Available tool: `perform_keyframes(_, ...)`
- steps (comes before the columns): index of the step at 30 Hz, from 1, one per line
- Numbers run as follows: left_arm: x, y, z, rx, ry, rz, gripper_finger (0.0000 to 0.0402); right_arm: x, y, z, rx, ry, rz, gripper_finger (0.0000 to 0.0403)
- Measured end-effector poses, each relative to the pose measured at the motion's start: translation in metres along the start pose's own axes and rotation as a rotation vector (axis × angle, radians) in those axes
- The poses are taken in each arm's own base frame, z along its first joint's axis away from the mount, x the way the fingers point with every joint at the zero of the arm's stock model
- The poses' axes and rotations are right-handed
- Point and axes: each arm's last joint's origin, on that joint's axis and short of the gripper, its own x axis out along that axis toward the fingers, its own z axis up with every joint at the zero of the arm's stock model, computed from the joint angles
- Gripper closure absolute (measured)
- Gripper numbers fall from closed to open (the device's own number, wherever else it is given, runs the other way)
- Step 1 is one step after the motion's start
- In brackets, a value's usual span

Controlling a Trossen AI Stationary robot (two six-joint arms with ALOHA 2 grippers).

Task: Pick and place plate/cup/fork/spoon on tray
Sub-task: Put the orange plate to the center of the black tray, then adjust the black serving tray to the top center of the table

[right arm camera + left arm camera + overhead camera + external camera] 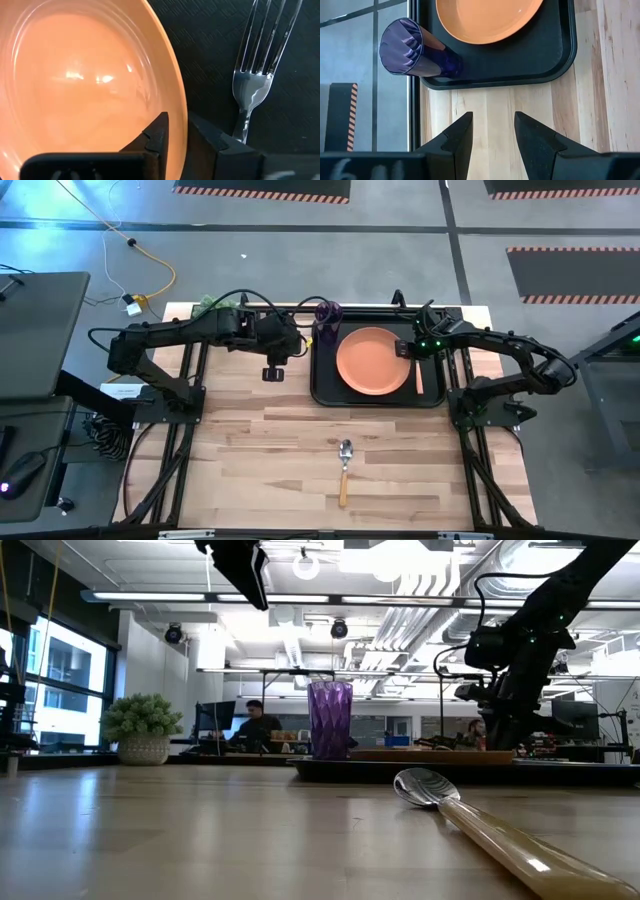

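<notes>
Round orange plate (373, 361), ribbed purple cup (327, 313) and, seemingly, the fork (255, 65) sit on the black rimmed tray (322, 380). The tan-handled spoon (344, 468) waits mid-counter. Right gripper (186, 131) straddles the plate rim, seemingly loosening; left gripper (492, 132) is spread, empty.

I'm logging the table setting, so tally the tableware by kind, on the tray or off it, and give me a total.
Plate: 1, on the tray
Cup: 1, on the tray
Fork: 1, on the tray beside the plate
Spoon: 1, on the bare table, off the tray
Total: 4 pieces

Two dark jointed arms, black cables, green LED on right wrist, blk wedge-shaped fingers
</notes>
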Motion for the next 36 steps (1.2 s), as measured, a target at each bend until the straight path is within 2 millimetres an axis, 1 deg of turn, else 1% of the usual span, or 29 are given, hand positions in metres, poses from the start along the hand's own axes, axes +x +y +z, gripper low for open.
perform_keyframes(4,0.000,0.000,0.000,0.000,0.000,0.000,0.0268,0.000,0.000,0.000,0.002,-0.001,0.001,0.0339)
perform_keyframes(16,0.000,0.000,0.000,0.000,0.001,0.000,0.0268,0.000,0.000,0.000,0.022,0.002,0.000,0.0339)
perform_keyframes(23,0.000,0.000,0.000,-0.001,0.002,-0.001,0.0268,-0.012,0.002,-0.001,0.014,-0.044,0.033,0.0339)
perform_keyframes(26,0.000,0.000,0.000,-0.008,0.002,-0.001,0.0268,-0.017,0.001,-0.004,0.016,-0.048,0.012,0.0339)
perform_keyframes(31,0.000,0.000,0.000,-0.008,0.002,-0.001,0.0268,-0.018,-0.003,-0.008,0.019,-0.029,-0.040,0.0339)
perform_keyframes(36,0.000,0.000,0.000,-0.010,0.002,-0.001,0.0268,-0.020,-0.002,-0.009,0.020,-0.020,-0.019,0.0339)
